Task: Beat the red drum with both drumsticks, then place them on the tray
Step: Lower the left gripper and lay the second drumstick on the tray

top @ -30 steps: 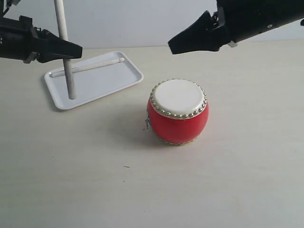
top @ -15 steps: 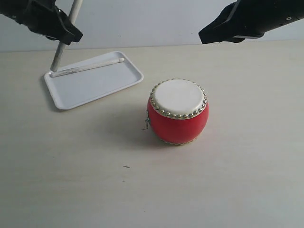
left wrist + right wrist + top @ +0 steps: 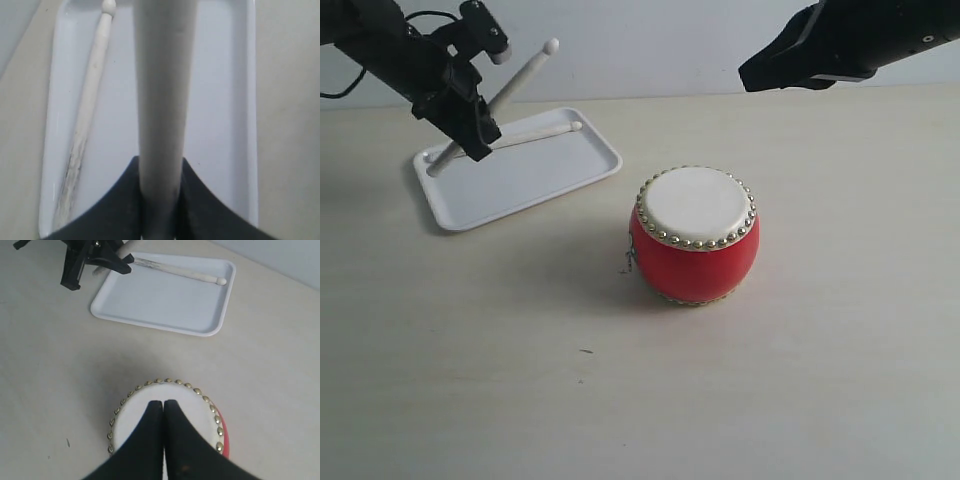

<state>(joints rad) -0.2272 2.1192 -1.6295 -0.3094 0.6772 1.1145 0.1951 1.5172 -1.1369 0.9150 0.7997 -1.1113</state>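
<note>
The red drum (image 3: 695,235) stands mid-table, cream skin (image 3: 131,415) up. Far left of it lies the white tray (image 3: 535,178), with one drumstick (image 3: 525,138) resting along its far rim. My left gripper (image 3: 472,130) hovers over the tray's left end, shut on the second drumstick (image 3: 512,88), which slants up to the right with its tip in the air. The left wrist view shows that held stick (image 3: 162,95) between the jaws above the tray (image 3: 220,100), beside the lying stick (image 3: 90,115). My right gripper (image 3: 752,76) hangs high above the drum, shut and empty (image 3: 163,404).
A pale tabletop (image 3: 620,400) spreads around drum and tray, with a white wall behind. A small chain or clasp (image 3: 628,260) hangs at the drum's left side.
The left gripper tilted its drumstick from upright to slanting and came down over the tray's left end. The right gripper drew back to the right, then stayed still.
</note>
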